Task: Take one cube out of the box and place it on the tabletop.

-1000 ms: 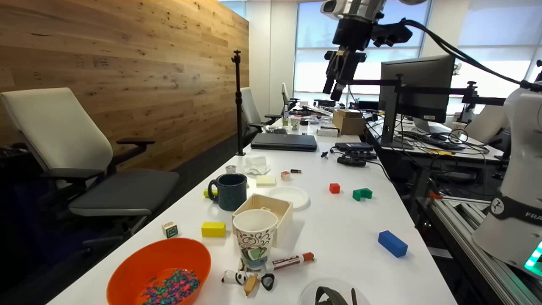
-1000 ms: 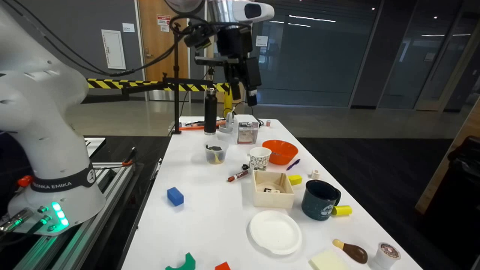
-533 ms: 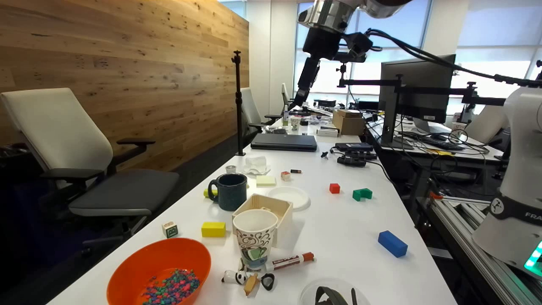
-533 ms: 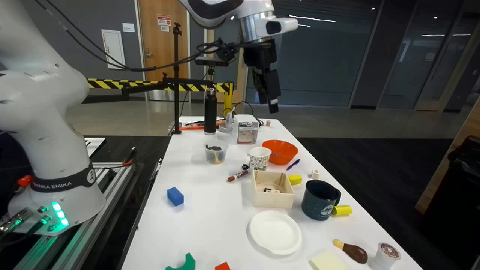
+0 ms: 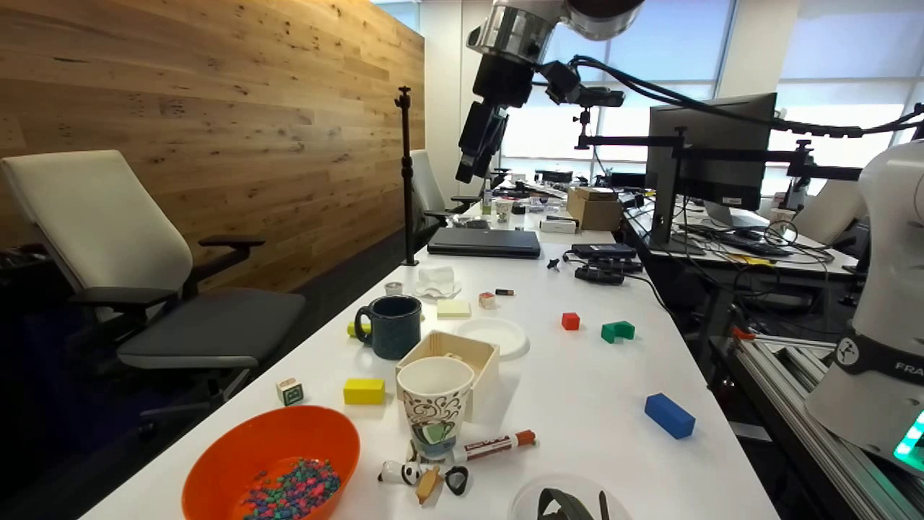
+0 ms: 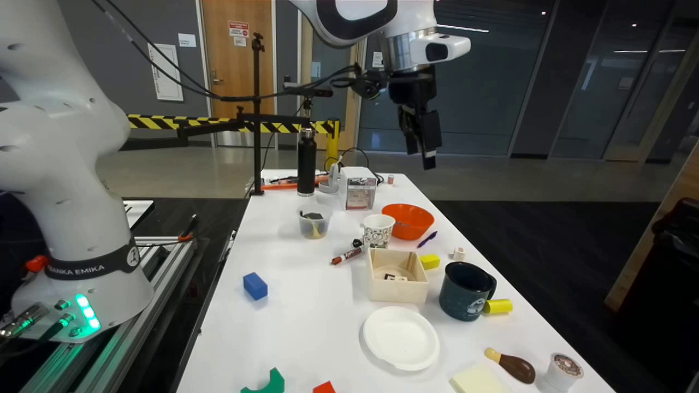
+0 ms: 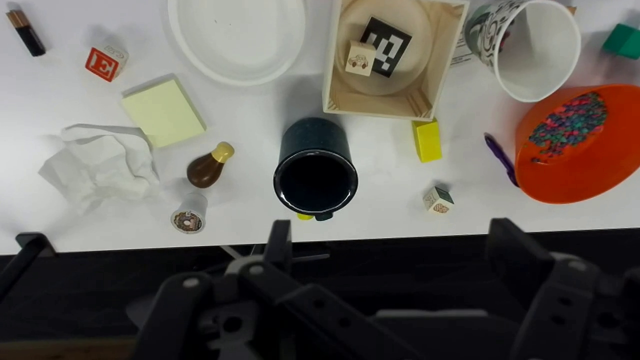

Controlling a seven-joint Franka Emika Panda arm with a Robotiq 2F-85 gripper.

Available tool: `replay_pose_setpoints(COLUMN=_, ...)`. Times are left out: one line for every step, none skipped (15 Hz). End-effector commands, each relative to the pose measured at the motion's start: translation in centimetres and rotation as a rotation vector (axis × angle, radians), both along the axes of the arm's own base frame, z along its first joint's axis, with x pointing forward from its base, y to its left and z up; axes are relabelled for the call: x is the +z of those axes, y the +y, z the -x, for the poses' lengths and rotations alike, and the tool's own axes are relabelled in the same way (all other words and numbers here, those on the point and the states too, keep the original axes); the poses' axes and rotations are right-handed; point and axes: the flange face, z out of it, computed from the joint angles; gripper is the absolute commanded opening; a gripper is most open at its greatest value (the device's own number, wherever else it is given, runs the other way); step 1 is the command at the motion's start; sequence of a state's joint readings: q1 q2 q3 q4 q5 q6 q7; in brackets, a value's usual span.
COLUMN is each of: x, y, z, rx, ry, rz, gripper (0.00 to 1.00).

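Note:
The pale wooden box [image 7: 380, 106] stands on the white tabletop [image 6: 311, 327] and shows in both exterior views. Inside it, a small light wooden cube [image 7: 360, 58] with a car print sits against a black-and-white patterned card [image 7: 389, 47]. My gripper [image 7: 390, 221] is spread wide with nothing between its fingers. In the wrist view its fingertips appear over the table's far edge, below the box. Both exterior views show the gripper [image 6: 420, 155] raised high above the table, well apart from the box.
A dark mug [image 7: 315, 170], yellow block [image 7: 427, 141], paper cup [image 7: 530, 50] and white plate [image 6: 401, 337] stand close around the box. An orange bowl [image 6: 409, 221], blue block [image 6: 255, 286], two letter cubes [image 7: 438, 200] and crumpled tissue [image 7: 105, 167] lie further off.
The arm has swung across toward the chair side of the table, still raised, and the gripper has turned. The box and the other table objects have stayed in place.

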State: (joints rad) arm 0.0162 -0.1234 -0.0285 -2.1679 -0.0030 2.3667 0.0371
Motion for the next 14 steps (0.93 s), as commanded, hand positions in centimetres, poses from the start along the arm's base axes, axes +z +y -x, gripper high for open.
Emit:
replay_pose_setpoints(x=0.1, y=1.3, z=0.4, rx=0.028, ry=-0.006, rz=0.013, gripper=1.0)
replay_pose_setpoints(x=0.3, y=1.7, z=0.1, rx=0.039, ry=-0.008, rz=0.012, gripper=1.0)
replay_pose_setpoints(x=0.1, y=2.1, z=-0.1, rx=0.049, ry=-0.004, rz=0.013, gripper=1.0)
replay_pose_setpoints(x=-0.2, y=2.4, z=-0.2, rx=0.059, ry=0.003, rz=0.006, gripper=1.0)
replay_pose_setpoints(x=-0.6, y=2.7, z=-0.2, rx=0.062, ry=0.008, rz=0.006, gripper=1.0)
replay_pose_setpoints(x=-1.3, y=2.9, z=-0.4, rx=0.065, ry=0.018, rz=-0.003, gripper=1.0)
replay_pose_setpoints(x=-1.8, y=3.0, z=-0.6, rx=0.068, ry=0.028, rz=-0.004, gripper=1.0)
replay_pose_setpoints(x=-2.4, y=3.0, z=-0.9, rx=0.063, ry=0.038, rz=-0.011, gripper=1.0)
replay_pose_setpoints(x=-3.0, y=2.8, z=-1.2, rx=0.059, ry=0.054, rz=-0.019, gripper=1.0)
replay_pose_setpoints(x=-3.6, y=2.5, z=-1.6, rx=0.053, ry=0.071, rz=-0.022, gripper=1.0)
replay_pose_setpoints(x=-4.3, y=2.4, z=-1.9, rx=0.052, ry=0.086, rz=-0.024, gripper=1.0)
replay_pose_setpoints(x=-5.0, y=2.2, z=-2.2, rx=0.051, ry=0.1, rz=-0.026, gripper=1.0)
replay_pose_setpoints(x=-5.7, y=2.2, z=-2.4, rx=0.051, ry=0.117, rz=-0.032, gripper=1.0)
replay_pose_setpoints(x=-6.3, y=2.2, z=-2.6, rx=0.052, ry=0.132, rz=-0.034, gripper=1.0)
